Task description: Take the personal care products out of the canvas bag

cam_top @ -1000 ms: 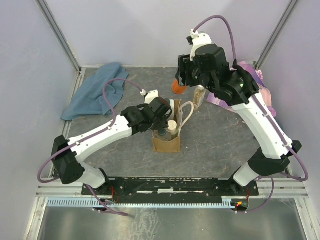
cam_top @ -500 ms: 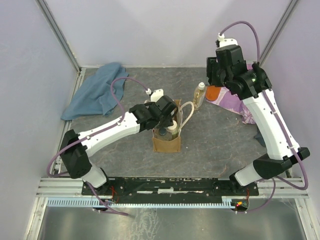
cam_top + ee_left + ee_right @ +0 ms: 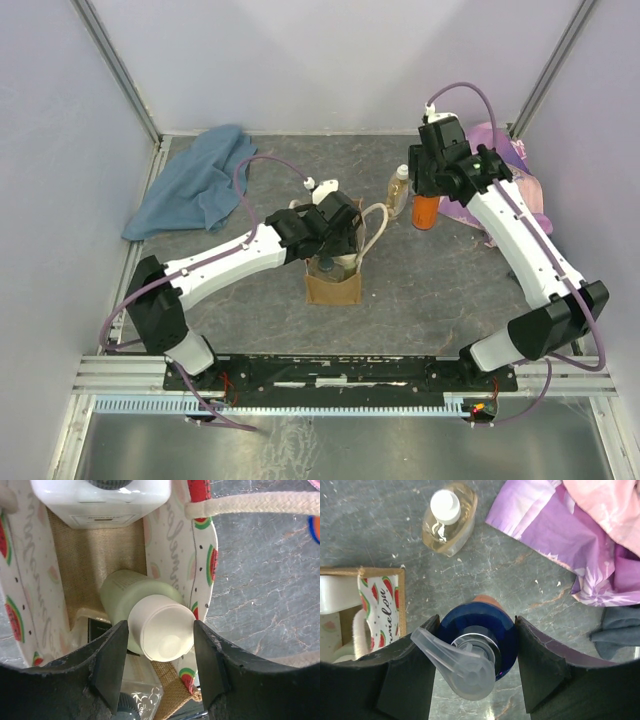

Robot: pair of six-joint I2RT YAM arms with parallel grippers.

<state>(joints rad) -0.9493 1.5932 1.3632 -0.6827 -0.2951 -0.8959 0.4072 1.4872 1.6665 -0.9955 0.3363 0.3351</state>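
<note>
The canvas bag [image 3: 333, 285] stands open at the table's middle, its cream handle [image 3: 375, 228] looping right. My left gripper [image 3: 338, 222] is open just above it. In the left wrist view its jaws [image 3: 160, 625] straddle the cream cap of a pale green bottle [image 3: 120, 597] inside the bag. A white rectangular bottle [image 3: 100, 502] and a clear dark-lidded jar [image 3: 131, 700] are also inside. My right gripper [image 3: 426, 188] is shut on the blue cap [image 3: 480, 630] of the orange bottle [image 3: 425, 212], held upright right of the bag. A pale cream-capped bottle [image 3: 398, 190] stands on the table, also in the right wrist view [image 3: 449, 517].
A blue cloth [image 3: 195, 185] lies at the back left. A pink-purple cloth [image 3: 527, 190] lies at the back right, close to the orange bottle, also in the right wrist view [image 3: 580, 535]. Side walls and metal rails bound the table.
My right arm carried the orange bottle from behind the bag to the right and turned it upright beside the pale bottle. My left gripper moved right, over the bag's opening.
</note>
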